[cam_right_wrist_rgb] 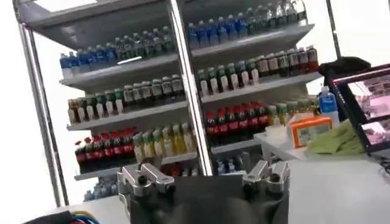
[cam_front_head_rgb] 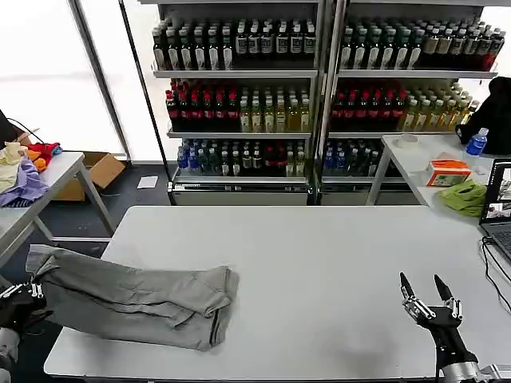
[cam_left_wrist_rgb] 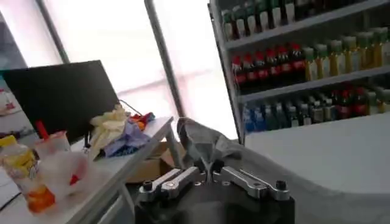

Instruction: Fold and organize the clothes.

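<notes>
We keep the left claw (cam_front_head_rgb: 24, 297) clamped on the shirt (cam_front_head_rgb: 132, 297) at the worktop's (cam_front_head_rgb: 319, 271) eight o'clock edge, pulling evenly. The right claw (cam_front_head_rgb: 429, 298) waits empty, fingers spread, at four o'clock.

Daylight pours in through the windows (cam_front_head_rgb: 48, 72) on the left, washed out to plain white. The bench (cam_front_head_rgb: 319, 271) is evenly lit and pale, without hard glare. The grey shirt (cam_front_head_rgb: 128, 299) throws only a soft, thin shadow along its edge. Both wrist views are fairly clear, the bottles on the shelves (cam_right_wrist_rgb: 244, 67) distinct, but the nearby cups (cam_left_wrist_rgb: 52, 164) out of focus.
</notes>
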You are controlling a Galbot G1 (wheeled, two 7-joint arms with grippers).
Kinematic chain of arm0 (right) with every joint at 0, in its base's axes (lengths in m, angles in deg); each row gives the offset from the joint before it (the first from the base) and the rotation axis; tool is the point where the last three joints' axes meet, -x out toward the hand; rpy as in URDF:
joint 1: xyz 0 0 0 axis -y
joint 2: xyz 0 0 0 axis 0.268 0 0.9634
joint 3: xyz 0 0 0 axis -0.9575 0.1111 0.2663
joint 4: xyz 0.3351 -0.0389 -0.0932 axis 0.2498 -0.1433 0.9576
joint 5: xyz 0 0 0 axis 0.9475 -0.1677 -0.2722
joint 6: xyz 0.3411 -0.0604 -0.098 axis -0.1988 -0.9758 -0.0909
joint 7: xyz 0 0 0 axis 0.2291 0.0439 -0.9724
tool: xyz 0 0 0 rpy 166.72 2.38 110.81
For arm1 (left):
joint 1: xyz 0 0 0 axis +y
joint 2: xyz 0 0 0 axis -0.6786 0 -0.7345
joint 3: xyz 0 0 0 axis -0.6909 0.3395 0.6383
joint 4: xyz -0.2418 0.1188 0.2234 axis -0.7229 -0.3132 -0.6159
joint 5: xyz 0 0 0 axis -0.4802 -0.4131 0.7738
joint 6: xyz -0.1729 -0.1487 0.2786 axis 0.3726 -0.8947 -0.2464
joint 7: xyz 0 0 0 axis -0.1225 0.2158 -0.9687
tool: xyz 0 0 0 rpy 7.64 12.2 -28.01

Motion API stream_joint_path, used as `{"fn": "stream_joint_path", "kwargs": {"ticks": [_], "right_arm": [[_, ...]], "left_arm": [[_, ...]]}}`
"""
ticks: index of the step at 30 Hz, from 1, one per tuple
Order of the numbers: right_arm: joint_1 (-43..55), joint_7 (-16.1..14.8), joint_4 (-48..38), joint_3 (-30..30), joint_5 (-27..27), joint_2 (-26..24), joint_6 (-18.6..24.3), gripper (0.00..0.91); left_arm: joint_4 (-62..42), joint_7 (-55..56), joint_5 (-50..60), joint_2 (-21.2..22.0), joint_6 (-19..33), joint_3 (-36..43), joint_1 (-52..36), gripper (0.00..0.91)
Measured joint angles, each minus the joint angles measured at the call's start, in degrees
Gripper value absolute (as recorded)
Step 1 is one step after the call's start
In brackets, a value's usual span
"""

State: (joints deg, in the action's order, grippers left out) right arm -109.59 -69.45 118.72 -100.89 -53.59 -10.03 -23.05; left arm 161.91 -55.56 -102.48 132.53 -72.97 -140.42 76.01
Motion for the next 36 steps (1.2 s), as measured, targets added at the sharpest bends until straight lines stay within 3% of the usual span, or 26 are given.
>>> {"fn": "stream_joint_path", "kwargs": {"ticks": [11, 25, 27, 28, 36], "right_arm": [[-0.38, -0.04, -0.83, 1.36, -1.0, 0.72, 0.69, 0.907], [-1.09, -0.24, -2.19, 1.11, -1.77, 1.85, 1.47, 0.907], [-1.23, -0.3, -2.35, 0.97, -1.83, 1.85, 1.58, 0.907], [-1.24, -0.32, -2.48, 0.94, -1.93, 1.85, 1.65, 0.907], [-1.03, -0.59, -2.47, 1.6, -1.99, 2.05, 1.51, 0.907]], "left_arm": [[9.33, 9.36, -9.85, 0.99, -2.02, 16.72, -1.07, 0.01], [5.73, 16.0, -16.0, 4.78, -4.25, 36.2, -5.88, 0.02], [4.92, 16.29, -16.39, 5.9, -4.61, 37.5, -6.6, 0.725], [4.58, 16.49, -16.5, 6.49, -4.85, 38.07, -7.04, 0.907], [2.7, 16.25, -15.61, 10.09, -7.15, 40.2, -7.66, 0.907]]}}
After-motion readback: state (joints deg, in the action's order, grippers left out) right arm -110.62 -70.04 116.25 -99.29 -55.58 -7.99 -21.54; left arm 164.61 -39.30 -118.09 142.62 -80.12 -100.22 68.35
